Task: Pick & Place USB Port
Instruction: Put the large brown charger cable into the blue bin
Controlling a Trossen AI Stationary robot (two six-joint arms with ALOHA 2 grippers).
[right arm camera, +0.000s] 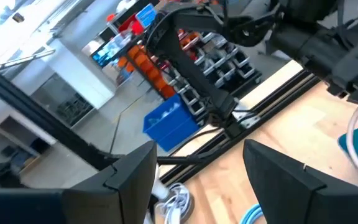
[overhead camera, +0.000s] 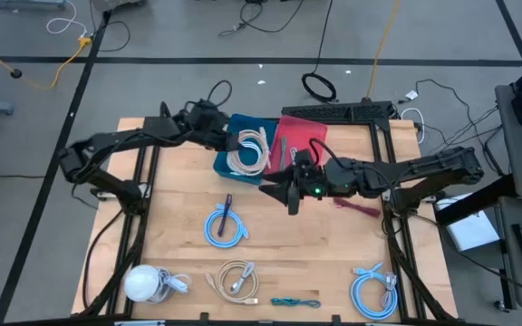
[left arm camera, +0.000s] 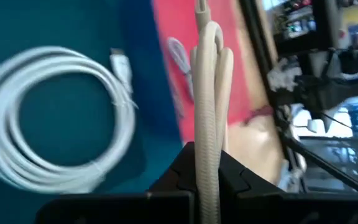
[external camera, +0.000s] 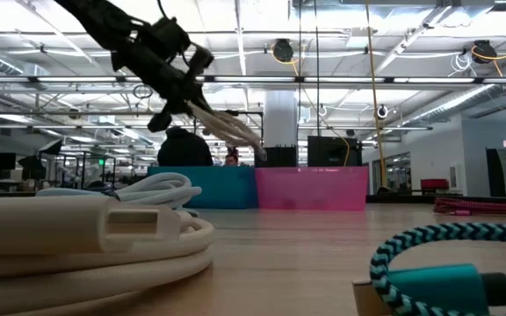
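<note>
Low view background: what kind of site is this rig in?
Probably an open industrial lab or workshop, not a home: exposed ceiling pipes and strip lights, grey concrete floor with loose cables, and the wooden table on a dark metal frame.

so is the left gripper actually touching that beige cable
Touching. The left wrist view shows the beige cable pinched between the left gripper's dark fingers.

We note two bins (overhead camera: 288,136) side by side at the bench's (overhead camera: 179,186) far edge; a coiled cable (overhead camera: 247,152) lies in the left one.
</note>
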